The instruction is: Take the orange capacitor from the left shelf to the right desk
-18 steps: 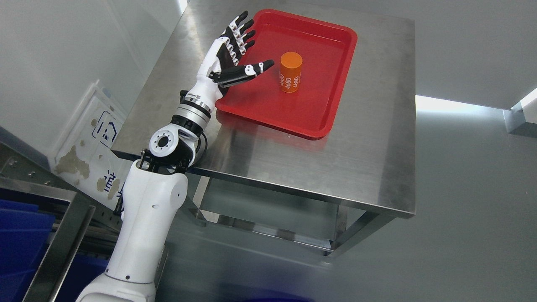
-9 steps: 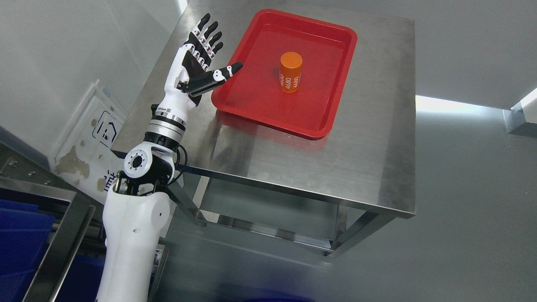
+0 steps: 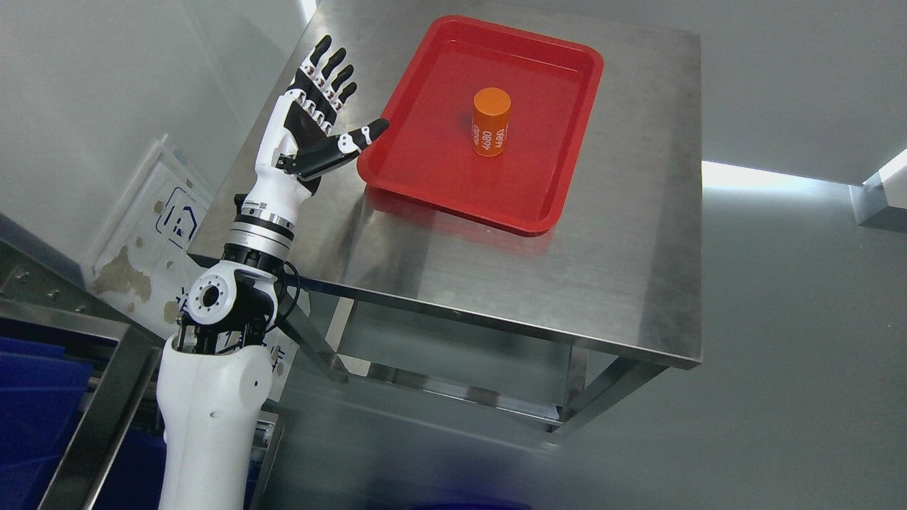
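Left arm enters from the 7 o'clock corner, beside a steel shelf frame (image 3: 106,397) holding blue bins (image 3: 28,411). The left hand (image 3: 305,127) hovers over the steel desk (image 3: 567,283) at 10 o'clock, fingers (image 3: 329,67) fully extended, thumb spread, holding nothing. Beyond, at 12 o'clock, the orange capacitor (image 3: 490,131) stands upright inside the red tray (image 3: 553,212), well apart from the hand.

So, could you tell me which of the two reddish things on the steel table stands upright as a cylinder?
The orange capacitor: a small upright cylinder with white print, standing inside the flat, shallow red tray.
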You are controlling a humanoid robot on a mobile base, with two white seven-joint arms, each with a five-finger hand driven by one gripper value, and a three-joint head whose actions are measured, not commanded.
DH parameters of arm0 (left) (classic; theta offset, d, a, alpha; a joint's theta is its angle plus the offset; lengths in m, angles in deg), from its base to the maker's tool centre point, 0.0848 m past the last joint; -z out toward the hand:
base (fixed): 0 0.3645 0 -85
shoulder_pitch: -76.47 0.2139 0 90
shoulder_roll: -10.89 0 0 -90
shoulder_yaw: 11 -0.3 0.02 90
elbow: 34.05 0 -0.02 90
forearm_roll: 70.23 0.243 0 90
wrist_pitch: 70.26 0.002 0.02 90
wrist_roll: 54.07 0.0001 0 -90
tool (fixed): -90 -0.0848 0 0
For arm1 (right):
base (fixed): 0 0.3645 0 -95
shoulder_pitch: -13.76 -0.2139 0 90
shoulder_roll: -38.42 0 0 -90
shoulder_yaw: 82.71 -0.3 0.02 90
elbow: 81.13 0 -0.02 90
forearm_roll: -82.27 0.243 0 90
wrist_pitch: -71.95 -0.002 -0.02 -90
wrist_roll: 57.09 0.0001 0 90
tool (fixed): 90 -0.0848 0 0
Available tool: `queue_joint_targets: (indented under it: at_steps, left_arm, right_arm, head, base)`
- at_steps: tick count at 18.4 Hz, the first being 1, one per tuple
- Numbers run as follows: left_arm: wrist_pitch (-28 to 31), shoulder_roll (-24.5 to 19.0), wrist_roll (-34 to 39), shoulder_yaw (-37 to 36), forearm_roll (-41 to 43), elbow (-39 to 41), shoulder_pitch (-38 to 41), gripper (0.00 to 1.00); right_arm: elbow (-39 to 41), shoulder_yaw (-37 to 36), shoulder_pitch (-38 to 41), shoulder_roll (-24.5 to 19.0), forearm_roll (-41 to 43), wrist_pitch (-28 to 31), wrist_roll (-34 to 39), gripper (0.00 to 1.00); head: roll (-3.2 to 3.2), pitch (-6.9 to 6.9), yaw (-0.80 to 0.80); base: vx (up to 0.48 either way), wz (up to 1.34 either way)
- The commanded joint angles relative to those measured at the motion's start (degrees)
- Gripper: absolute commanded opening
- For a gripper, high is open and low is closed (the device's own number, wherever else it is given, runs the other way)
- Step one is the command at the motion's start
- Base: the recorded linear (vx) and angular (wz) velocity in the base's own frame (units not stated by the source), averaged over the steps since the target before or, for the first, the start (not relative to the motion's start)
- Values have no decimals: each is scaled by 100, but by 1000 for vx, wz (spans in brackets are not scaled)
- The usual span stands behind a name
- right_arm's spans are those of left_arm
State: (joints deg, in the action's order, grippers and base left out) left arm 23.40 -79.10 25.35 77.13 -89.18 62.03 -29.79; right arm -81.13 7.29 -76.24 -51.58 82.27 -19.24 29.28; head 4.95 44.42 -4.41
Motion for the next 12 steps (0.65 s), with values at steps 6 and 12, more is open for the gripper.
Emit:
queue_joint_targets:
  at_steps: [6, 12]
  left_arm:
    - [56, -100, 38, 72, 14, 262, 290, 100]
    - [47, -100, 38, 81, 14, 262, 308, 100]
  right_arm:
    - [100, -97, 114, 100, -18, -3, 3, 100]
    - [100, -97, 114, 100, -18, -3, 3, 100]
  head:
    - [0, 0, 0]
    - [0, 0, 0]
  base:
    - [0, 0]
    - [0, 0]
